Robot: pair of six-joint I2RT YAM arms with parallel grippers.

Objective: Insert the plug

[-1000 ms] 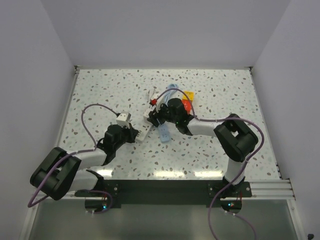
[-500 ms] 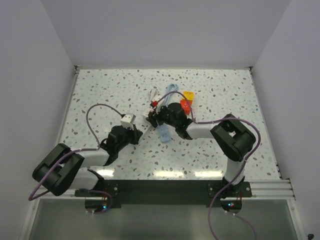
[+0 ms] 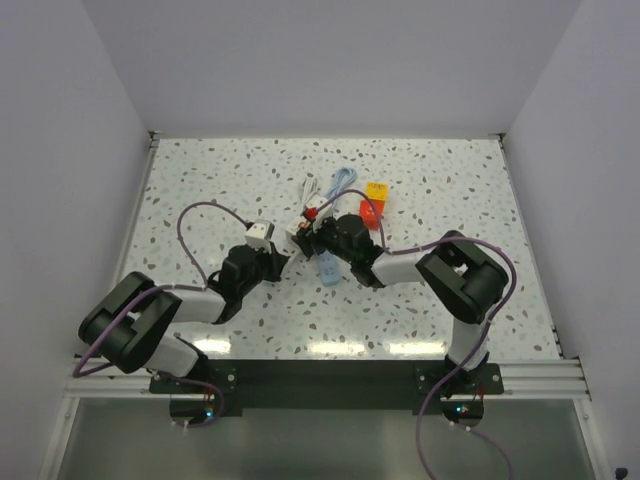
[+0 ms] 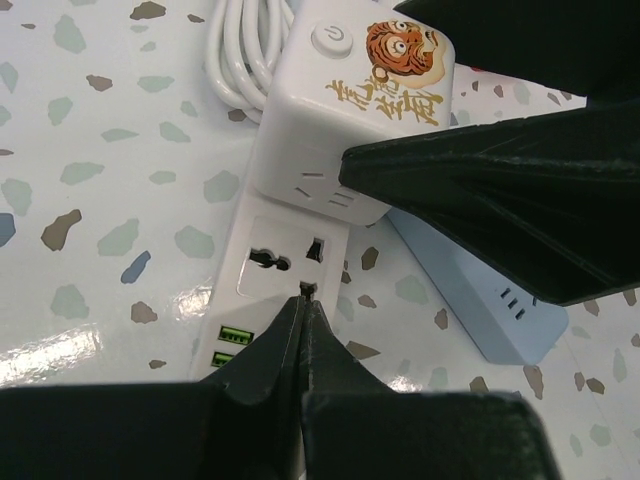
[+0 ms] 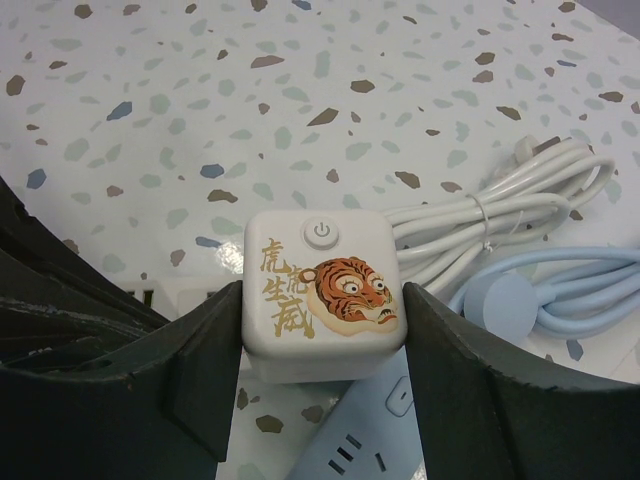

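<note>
On top face of white cube [image 5: 322, 290], three marks.
- Near one edge: round button [image 5: 320, 231] with grey power sign, a circle broken by a short stroke.
- Below button: cartoon tiger face [image 5: 350, 285], orange with black stripes, wide eyes.
- Beside tiger: four gold Chinese characters [image 5: 279, 290], brush style, in two columns of two. Read as 虎虎生威, last one less sure.

Same three marks in left wrist view, turned at a slant, characters running along the cube's near edge. In top view, all too small to read.
</note>
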